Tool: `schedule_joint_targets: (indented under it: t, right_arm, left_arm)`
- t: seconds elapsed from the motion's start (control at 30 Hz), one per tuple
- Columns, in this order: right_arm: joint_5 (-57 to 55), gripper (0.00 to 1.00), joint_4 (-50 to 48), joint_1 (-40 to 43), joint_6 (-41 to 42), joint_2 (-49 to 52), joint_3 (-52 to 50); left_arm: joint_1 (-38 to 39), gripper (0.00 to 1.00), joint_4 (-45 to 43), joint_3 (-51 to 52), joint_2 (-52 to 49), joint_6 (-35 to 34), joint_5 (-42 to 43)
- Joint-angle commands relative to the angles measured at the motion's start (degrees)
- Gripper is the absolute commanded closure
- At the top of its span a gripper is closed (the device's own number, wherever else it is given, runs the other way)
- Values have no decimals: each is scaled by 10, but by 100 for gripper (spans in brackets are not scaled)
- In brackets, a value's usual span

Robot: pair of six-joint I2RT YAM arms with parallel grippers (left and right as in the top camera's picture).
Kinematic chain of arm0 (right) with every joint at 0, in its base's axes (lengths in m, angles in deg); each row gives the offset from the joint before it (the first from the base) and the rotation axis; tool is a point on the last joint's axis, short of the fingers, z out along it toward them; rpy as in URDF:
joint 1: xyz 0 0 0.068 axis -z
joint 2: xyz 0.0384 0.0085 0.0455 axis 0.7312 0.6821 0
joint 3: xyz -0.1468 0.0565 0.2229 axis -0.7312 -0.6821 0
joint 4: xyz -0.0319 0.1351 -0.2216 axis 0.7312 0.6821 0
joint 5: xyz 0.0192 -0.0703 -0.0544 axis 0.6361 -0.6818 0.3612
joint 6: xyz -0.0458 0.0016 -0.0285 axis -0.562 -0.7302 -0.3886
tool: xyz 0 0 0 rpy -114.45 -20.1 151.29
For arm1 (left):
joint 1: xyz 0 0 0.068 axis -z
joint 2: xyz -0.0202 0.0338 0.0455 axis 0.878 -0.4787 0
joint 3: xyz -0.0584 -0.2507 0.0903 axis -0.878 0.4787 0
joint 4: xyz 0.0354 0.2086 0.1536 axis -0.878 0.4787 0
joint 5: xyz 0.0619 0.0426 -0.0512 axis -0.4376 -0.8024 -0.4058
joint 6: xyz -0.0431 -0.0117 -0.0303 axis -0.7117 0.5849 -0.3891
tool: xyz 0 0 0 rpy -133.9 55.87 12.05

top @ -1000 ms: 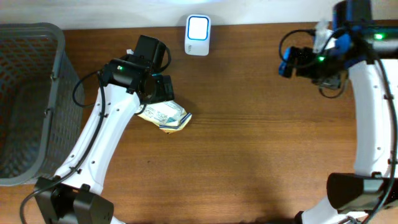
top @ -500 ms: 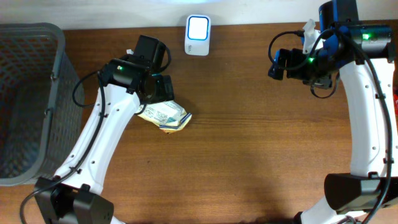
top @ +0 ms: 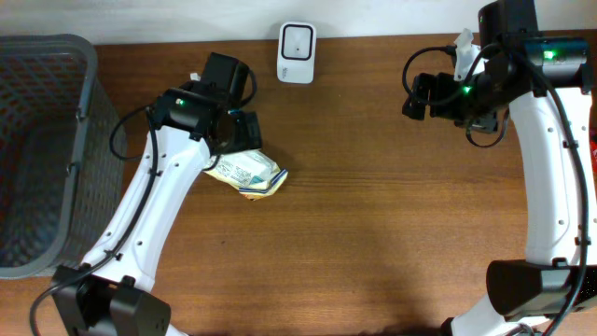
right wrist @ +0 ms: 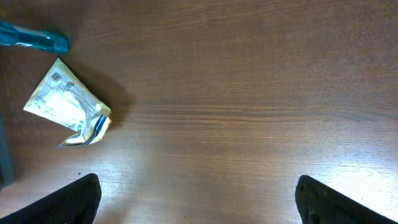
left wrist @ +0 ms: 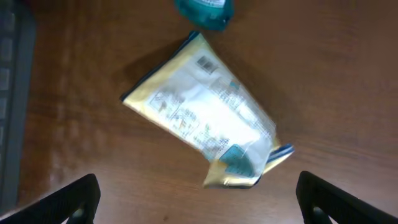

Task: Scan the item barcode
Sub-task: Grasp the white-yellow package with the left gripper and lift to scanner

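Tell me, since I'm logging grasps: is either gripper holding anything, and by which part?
Nothing is held. The left gripper hangs open above the packet, which lies on the table; the right gripper is open too.

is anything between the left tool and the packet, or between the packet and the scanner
nothing visible does. the open left tool hangs directly over the packet; a teal thing lies just beyond it, not on it. bare table runs from packet to scanner

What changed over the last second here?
The right gripper shifted slightly toward the table's middle, open and empty. The scanner went from brightly lit to dim. The left gripper stayed open over the packet, which lay unmoved.
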Motion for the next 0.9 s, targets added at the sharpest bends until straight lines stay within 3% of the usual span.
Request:
schedule_joint_targets:
  t: [0.0, 0.07, 0.1, 0.23, 0.37, 0.43, 0.57, 0.67, 0.73, 0.87]
  right_arm:
    - [3, 1, 2, -5, -4, 1, -3]
    - [3, 1, 2, -5, -4, 1, -3]
    - [3, 1, 2, -5, -4, 1, -3]
    - [3, 1, 2, -5, -5, 1, -3]
    - [3, 1, 2, -5, -4, 1, -3]
    - [3, 1, 2, -5, -4, 1, -3]
    - [3, 1, 2, -5, -4, 1, -3]
    - [3, 1, 2, -5, -4, 1, -3]
    - [3, 1, 2, -5, -4, 1, -3]
    - [3, 1, 2, -5, -4, 1, -3]
  left_arm:
    - [-1, 0, -30, -2, -7, -5, 7]
    - [-1, 9, -25, -1, -24, 9, 31]
    - [0, 11, -10, -1, -45, 48, 78]
    - [0, 11, 33, -1, -112, 165, 174]
    - [0, 9, 86, -1, -131, 188, 167]
    - [0, 7, 108, 0, -136, 191, 125]
    - [4, 16, 40, 46, -150, 199, 118]
    - [25, 16, -21, 92, -154, 278, 178]
    - [41, 11, -41, 97, -154, 285, 178]
    - [65, 15, -80, 122, -155, 291, 134]
